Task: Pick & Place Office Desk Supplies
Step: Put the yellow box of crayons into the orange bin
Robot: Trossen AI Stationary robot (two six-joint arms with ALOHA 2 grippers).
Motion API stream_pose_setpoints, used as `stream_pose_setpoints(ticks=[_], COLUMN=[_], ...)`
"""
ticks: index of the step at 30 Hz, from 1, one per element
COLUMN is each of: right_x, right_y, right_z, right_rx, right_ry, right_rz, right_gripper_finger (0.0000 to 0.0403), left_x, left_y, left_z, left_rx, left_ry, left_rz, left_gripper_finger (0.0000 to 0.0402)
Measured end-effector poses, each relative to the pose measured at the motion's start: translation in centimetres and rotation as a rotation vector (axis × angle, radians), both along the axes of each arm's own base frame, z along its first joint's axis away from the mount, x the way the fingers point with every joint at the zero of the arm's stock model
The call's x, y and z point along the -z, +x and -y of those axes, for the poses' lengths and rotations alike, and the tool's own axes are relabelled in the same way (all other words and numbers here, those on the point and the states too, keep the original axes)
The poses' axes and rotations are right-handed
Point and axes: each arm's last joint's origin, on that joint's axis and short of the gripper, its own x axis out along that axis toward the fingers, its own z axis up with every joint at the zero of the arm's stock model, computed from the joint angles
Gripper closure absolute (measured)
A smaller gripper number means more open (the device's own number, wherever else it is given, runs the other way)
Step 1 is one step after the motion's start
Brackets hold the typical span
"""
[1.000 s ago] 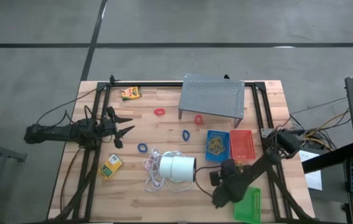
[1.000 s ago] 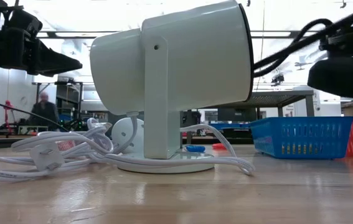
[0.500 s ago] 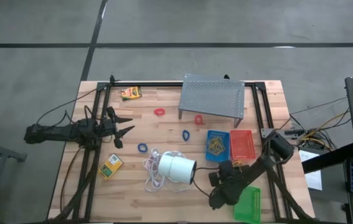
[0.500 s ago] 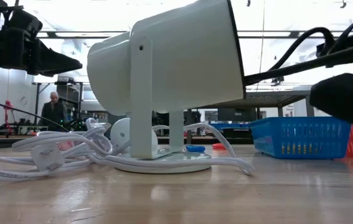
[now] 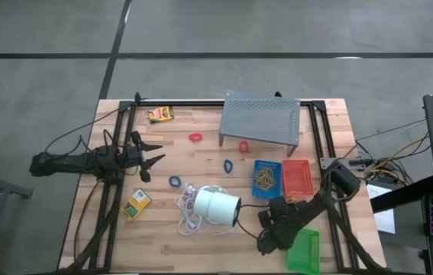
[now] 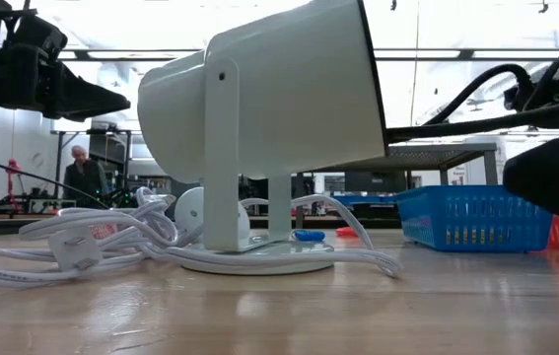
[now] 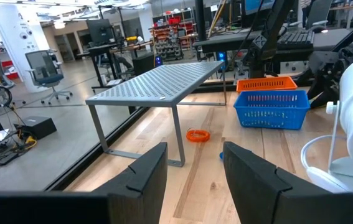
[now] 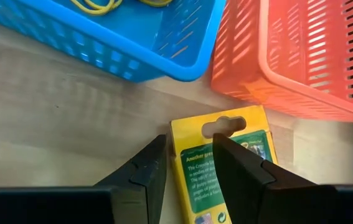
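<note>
A wooden table [image 5: 201, 237] seen from above. The right gripper [image 8: 185, 163] hangs low at about five o'clock on the table, just in front of the blue tray [image 5: 266, 178] and the red tray [image 5: 297, 177], which sit side by side. Its fingers [image 8: 144, 168] are parted over the left edge of a yellow printed box [image 8: 226, 163] lying flat on the table; whether they press it is hard to tell. Yellowish rubber bands [image 5: 264, 179] lie in the blue tray. A green tray [image 5: 305, 252] sits at the near right edge.

The left gripper [image 7: 193, 167] waits at nine o'clock, fingers spread and empty. Another yellow box [image 5: 136, 203] lies at seven o'clock, one more [image 5: 160, 114] at eleven. Small red loops [image 5: 195, 138] and blue loops [image 5: 174, 182] are scattered mid-table.
</note>
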Motion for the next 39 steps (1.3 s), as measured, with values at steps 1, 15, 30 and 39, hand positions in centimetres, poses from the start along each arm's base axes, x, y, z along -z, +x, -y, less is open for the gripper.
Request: stream_pose_setpoints(ticks=[1,15,30,39], right_x=[0.09,0.51,0.56,0.29], right_y=[-0.02,0.03,0.03,0.43], right_z=[0.07,0.30,0.28,-0.02], right_rx=[-0.001,-0.016,-0.013,-0.023], right_ry=[0.001,0.034,0.040,0.051], right_rz=[-0.004,-0.019,-0.021,0.002], right_gripper_finger=[0.0280,0.0320,0.0391,0.0394], left_x=[0.00,0.00,0.00,-0.01], left_y=[0.00,0.00,0.00,0.00], left_z=[0.00,0.00,0.00,0.00], left_rx=[0.000,0.000,0.000,0.000], left_ry=[0.000,0.000,0.000,0.000], left_rz=[0.000,0.000,0.000,0.000], left_gripper_finger=[0.0243,0.0242,0.0242,0.0242])
